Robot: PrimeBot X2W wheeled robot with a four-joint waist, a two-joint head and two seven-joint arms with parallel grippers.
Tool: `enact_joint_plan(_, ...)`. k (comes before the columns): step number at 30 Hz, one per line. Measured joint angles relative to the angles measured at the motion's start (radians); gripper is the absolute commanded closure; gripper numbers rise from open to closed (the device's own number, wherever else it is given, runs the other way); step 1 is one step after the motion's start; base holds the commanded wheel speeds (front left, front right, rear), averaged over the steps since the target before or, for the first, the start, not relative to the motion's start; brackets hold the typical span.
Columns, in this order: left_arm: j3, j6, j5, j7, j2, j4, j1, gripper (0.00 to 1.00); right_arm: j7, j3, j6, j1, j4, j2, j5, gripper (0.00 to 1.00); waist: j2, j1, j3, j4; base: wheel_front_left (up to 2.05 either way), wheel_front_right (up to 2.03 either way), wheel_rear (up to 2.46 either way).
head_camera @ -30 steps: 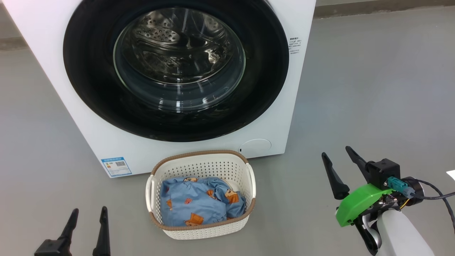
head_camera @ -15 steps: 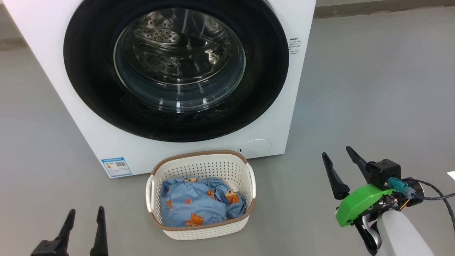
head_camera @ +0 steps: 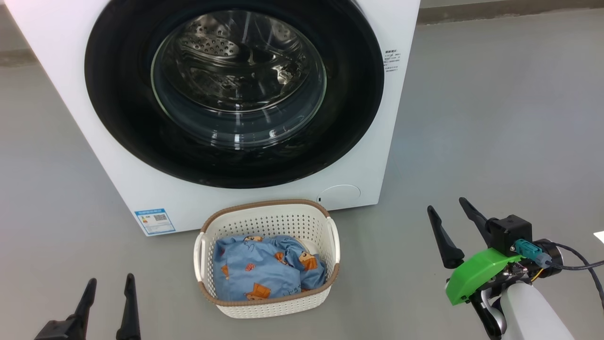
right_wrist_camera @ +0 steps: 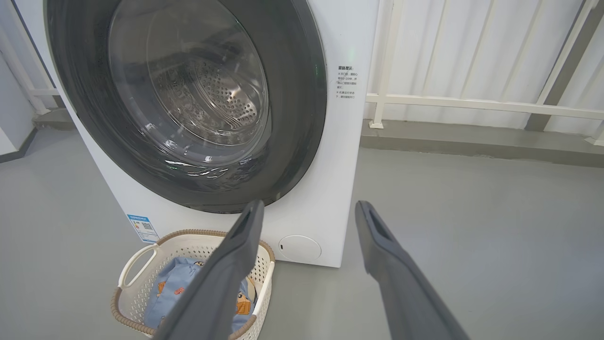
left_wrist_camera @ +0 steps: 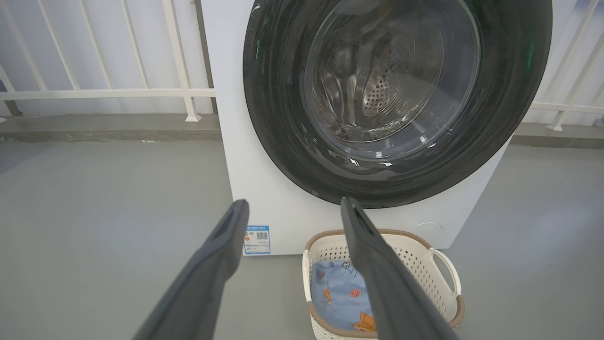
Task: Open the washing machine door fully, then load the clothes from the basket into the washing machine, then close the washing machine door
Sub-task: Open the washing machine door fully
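The white washing machine (head_camera: pixel 61 52) stands ahead with its black-rimmed round door (head_camera: pixel 122 118) flat against the front, the steel drum showing through the glass. On the floor before it sits the cream basket (head_camera: pixel 269 219) holding light blue clothes (head_camera: pixel 262 269) with orange figures. My left gripper (head_camera: pixel 109 279) is low at the left of the basket, open and empty. My right gripper (head_camera: pixel 446 204) hangs open and empty to the basket's right, well off the door. The door (left_wrist_camera: pixel 278 118) and basket (left_wrist_camera: pixel 415 250) also show in the left wrist view, and the basket (right_wrist_camera: pixel 141 250) in the right wrist view.
Grey floor (head_camera: pixel 495 118) spreads on both sides of the machine. A white railing (right_wrist_camera: pixel 472 101) on a low kerb runs behind it. A round filter cap (head_camera: pixel 339 195) and a blue sticker (head_camera: pixel 154 221) mark the machine's lower front.
My left gripper has slid slightly down and to the left in the head view. The right gripper, basket and door have hardly moved.
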Motion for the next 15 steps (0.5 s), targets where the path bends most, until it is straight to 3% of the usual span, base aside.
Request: enact_joint_plan(15, 0.007, -0.009, 0.000, 0.000, 0.001, 0.010, -0.008, 0.00, 0.000, -0.002, 0.000, 0.000, -0.006, 0.000, 0.000, 0.00, 0.0000, 0.0001, 0.001, 0.000, 0.00, 0.00, 0.00)
